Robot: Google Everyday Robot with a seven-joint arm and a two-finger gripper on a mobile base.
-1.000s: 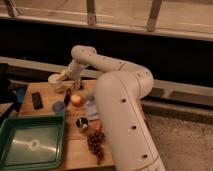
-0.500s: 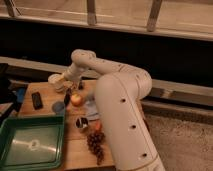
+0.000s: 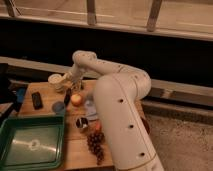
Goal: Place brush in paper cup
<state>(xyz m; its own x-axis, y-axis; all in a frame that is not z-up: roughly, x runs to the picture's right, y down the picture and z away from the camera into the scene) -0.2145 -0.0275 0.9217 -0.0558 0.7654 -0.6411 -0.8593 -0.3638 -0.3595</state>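
The off-white paper cup (image 3: 54,79) stands at the far left of the wooden table (image 3: 75,150). My gripper (image 3: 65,86) hangs just right of it, at the end of the white arm (image 3: 117,100) that reaches in from the right. It is open, and I see nothing held in it. A small slender dark brush (image 3: 66,98) lies on the table directly below the gripper, between the cup and an orange fruit (image 3: 76,99).
A flat black block (image 3: 36,100) and a grey-blue disc (image 3: 58,106) lie at the left. A green tray (image 3: 32,142) fills the front left. A small dark metal cup (image 3: 81,123), a clear cup (image 3: 90,106) and grapes (image 3: 95,145) sit beside the arm.
The gripper has stayed beside the paper cup, and the objects on the table have not moved.
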